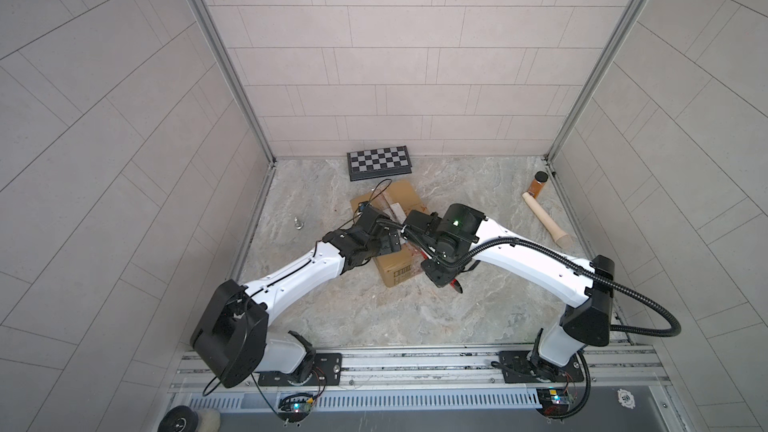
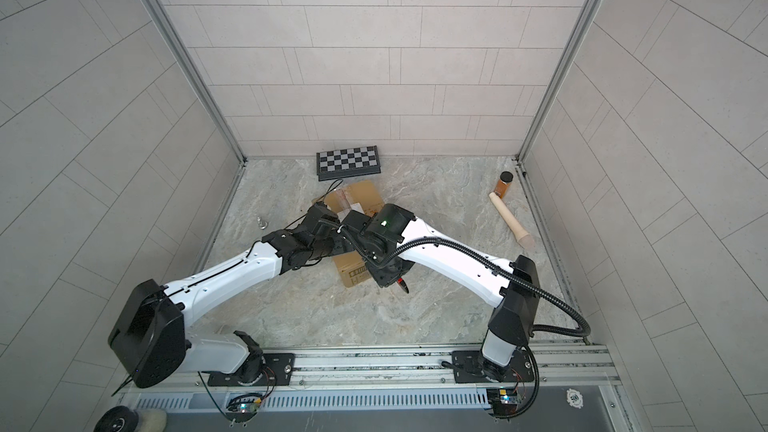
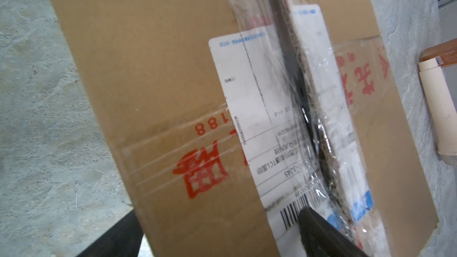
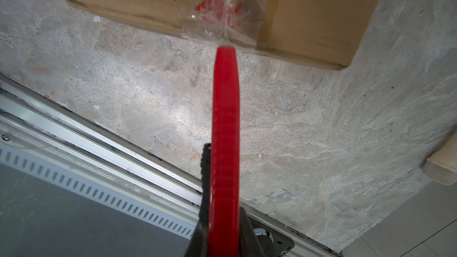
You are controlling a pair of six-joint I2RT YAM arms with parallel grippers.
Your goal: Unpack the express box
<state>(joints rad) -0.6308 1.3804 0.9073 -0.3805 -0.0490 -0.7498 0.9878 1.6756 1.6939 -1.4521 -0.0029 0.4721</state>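
The express box [image 1: 401,197] [image 2: 360,195], a brown carton with a white label, red characters and clear tape, lies mid-table under both wrists. In the left wrist view its top seam [image 3: 294,77] gapes dark through the torn tape. My left gripper [image 3: 217,238] is open: one finger [image 3: 319,228] rests over the barcode, the other [image 3: 116,233] is beyond the carton's side edge. My right gripper [image 4: 223,233] is shut on a red cutter [image 4: 226,119] [image 1: 455,284] whose far end meets the taped end face of the box [image 4: 222,8].
A checkered board case [image 1: 380,162] lies behind the box at the back wall. A brown spice jar [image 1: 539,184] and a beige microphone lie at the right. A small metal piece [image 1: 297,223] sits at the left. The metal rail [image 1: 415,363] borders the front.
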